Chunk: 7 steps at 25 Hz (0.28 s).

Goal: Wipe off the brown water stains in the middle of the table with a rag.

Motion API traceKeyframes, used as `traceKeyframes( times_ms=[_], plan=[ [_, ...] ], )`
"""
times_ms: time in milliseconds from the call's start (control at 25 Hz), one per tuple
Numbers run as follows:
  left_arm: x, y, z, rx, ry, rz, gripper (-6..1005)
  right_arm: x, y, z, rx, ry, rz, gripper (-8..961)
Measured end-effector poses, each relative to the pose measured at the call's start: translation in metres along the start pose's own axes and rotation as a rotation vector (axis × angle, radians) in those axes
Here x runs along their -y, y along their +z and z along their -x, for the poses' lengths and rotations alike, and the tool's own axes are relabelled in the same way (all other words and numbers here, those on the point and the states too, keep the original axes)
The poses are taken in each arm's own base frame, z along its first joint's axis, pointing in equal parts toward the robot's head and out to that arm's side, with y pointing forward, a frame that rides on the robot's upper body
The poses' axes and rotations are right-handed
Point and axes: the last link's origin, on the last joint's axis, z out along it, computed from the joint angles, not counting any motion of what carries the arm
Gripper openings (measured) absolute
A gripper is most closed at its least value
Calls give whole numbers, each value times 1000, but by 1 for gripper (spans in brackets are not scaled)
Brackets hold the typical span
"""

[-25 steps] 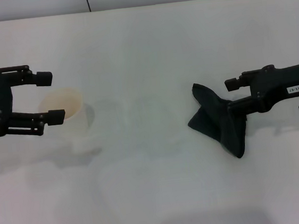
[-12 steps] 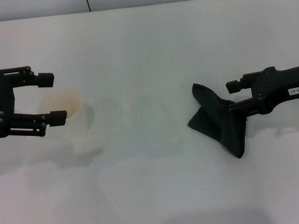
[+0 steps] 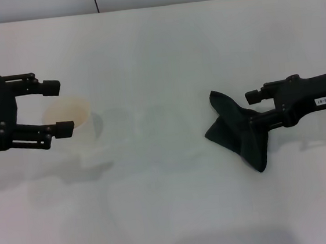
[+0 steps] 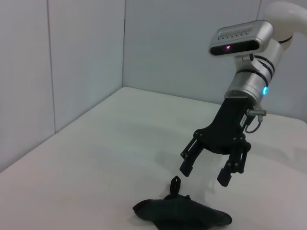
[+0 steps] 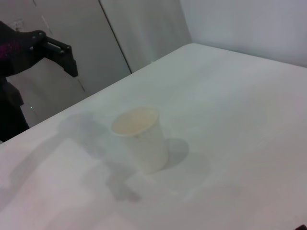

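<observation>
**Right gripper poised over rag on white table**

At right of the head frame, the right gripper (image 3: 259,107) reaches in level from the edge, fingers spread and released just above the dark rag (image 3: 240,131), which lies crumpled on the table (image 3: 156,53). At left, the left gripper (image 3: 54,106) hangs open over a pale cup (image 3: 67,113). No brown stain is discernible.

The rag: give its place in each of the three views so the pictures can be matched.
Head view: the rag lies on the table right of centre, under the right gripper.
Left wrist view: the rag lies at the bottom edge, below the right gripper, whose fingers are spread above it.
Right wrist view: not in it.
Shared landmark: the right gripper over the rag.
</observation>
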Motion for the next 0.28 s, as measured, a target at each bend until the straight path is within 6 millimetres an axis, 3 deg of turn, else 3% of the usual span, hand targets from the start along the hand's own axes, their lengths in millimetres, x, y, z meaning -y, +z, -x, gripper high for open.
traceKeyframes(
  times_ms=[280],
  plan=[
    [0,-1,-1,3,4,-3,861,0,0,2,1,-7,3,829]
  ],
)
